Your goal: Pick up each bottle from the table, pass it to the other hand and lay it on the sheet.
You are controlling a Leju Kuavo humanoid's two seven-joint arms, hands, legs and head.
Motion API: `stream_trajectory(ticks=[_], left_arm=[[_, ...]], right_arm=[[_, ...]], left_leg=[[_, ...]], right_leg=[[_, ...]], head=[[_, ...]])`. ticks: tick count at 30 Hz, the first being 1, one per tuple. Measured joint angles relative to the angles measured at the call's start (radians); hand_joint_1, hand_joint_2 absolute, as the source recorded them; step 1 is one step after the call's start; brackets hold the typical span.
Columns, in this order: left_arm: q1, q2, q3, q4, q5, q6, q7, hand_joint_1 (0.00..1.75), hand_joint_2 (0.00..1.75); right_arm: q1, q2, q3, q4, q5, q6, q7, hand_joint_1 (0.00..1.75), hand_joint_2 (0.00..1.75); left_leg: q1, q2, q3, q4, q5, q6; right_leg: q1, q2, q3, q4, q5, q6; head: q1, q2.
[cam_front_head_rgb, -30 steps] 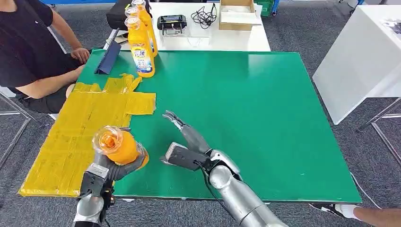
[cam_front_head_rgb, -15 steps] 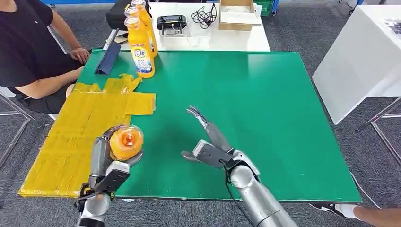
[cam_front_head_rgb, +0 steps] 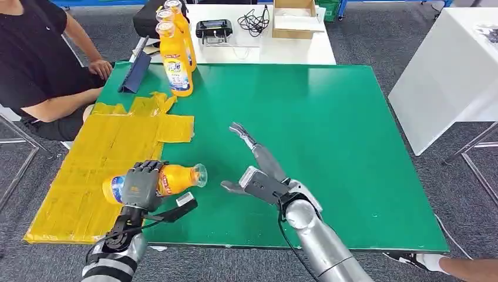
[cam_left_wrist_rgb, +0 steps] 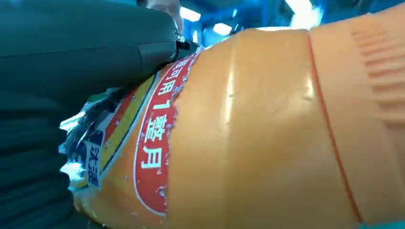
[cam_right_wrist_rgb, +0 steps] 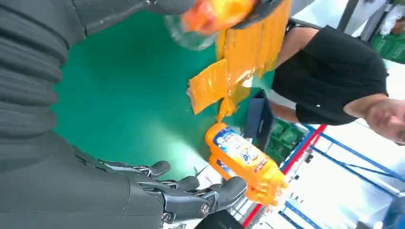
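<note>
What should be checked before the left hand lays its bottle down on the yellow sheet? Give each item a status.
1. Grip: left hand holds the orange bottle around its middle. Ok.
2. Orientation: bottle lies roughly horizontal, cap end pointing toward the right hand. Ok.
3. Position: base end is over the yellow sheet, but the cap end reaches over the green table. Not ok.
4. Right hand empty, fingers apart, clear of the bottle. Ok.
5. Landing spot: sheet under the hand is hidden. Cannot tell.
6. Standing bottles at the far edge are well away. Ok.
</note>
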Motion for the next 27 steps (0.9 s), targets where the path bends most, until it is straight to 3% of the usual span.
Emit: stream_trajectory(ticks=[10, 11, 12, 27], left_arm=[[-0.114, 0.048, -0.014, 0.237, -0.017, -0.009, 0.021, 1.75, 1.75], [-0.118, 0.048, -0.014, 0.246, -0.018, -0.011, 0.024, 0.65, 1.75], [-0.125, 0.048, -0.015, 0.256, -0.019, -0.014, 0.028, 0.0, 1.75], [-0.147, 0.061, -0.078, 0.229, -0.067, -0.111, 0.08, 0.0, 1.75]], right_arm=[[0.005, -0.013, 0.01, -0.001, 0.002, 0.002, -0.001, 0.0, 1.75], [0.008, -0.016, 0.01, -0.003, 0.002, 0.002, -0.002, 0.0, 1.75], [0.01, -0.019, 0.01, -0.003, 0.002, 0.002, -0.003, 0.0, 1.75], [0.021, -0.025, -0.001, -0.011, 0.03, -0.002, -0.002, 0.0, 1.75]], left_leg=[[-0.001, -0.003, 0.001, 0.0, 0.0, 0.0], [-0.001, -0.003, 0.002, 0.0, -0.001, 0.0], [-0.001, -0.003, 0.003, 0.0, -0.001, 0.0], [0.0, -0.003, 0.008, 0.0, 0.002, -0.001]], right_leg=[[-0.001, -0.002, 0.002, 0.0, 0.0, 0.0], [-0.001, -0.002, 0.003, -0.001, 0.0, 0.0], [-0.001, -0.002, 0.005, -0.001, 0.0, 0.0], [0.0, -0.003, 0.009, 0.0, 0.0, 0.0]], head=[[0.0, 0.0], [-0.001, 0.0], [0.0, 0.0], [-0.001, 0.0]])
